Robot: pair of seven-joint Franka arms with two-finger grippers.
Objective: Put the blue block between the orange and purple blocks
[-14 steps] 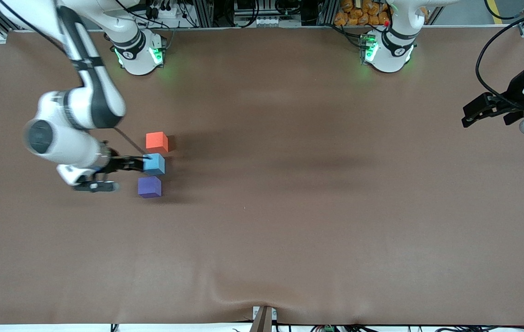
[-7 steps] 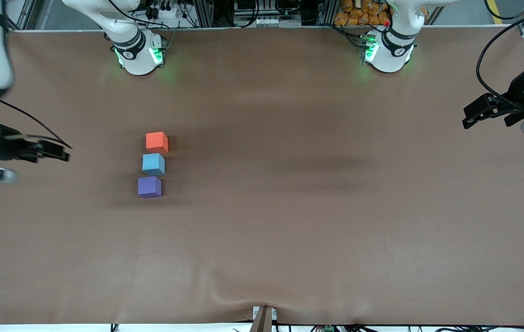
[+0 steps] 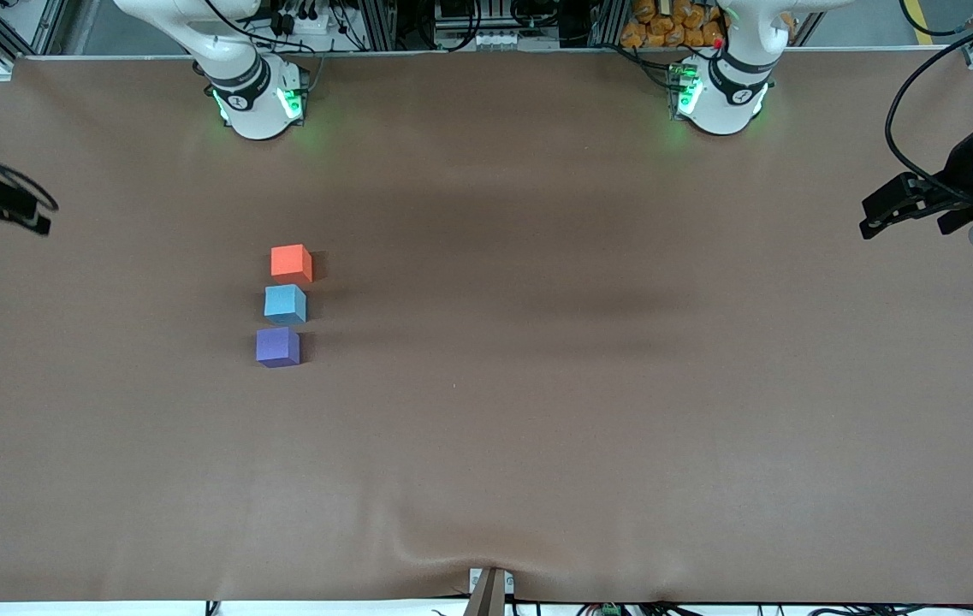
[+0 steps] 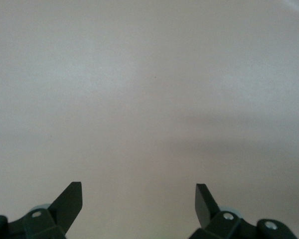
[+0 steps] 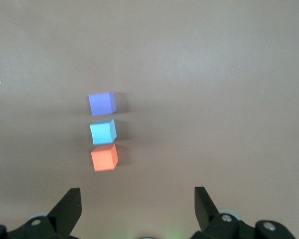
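The blue block [image 3: 285, 304] sits between the orange block [image 3: 291, 263] and purple block [image 3: 278, 346], left of the frame's middle. Both the right claw [image 3: 2, 210], at the frame's left edge, and the waiting left claw [image 3: 901, 205], at its right edge, are wide and hold nothing. A claw dipping back could bump the row.

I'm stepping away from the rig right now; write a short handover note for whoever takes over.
Right gripper: open, holding nothing, up at the right arm's end of the table.
Left gripper: open, holding nothing, waiting at the left arm's end.
Blocks: the three stand in a row on the table toward the right arm's end: orange block farthest from the front camera, blue block in the middle, purple block nearest. Narrow gaps seem to separate them.
Done: the blue block sits between the other two, released.
Left: nothing apparent for the placement.
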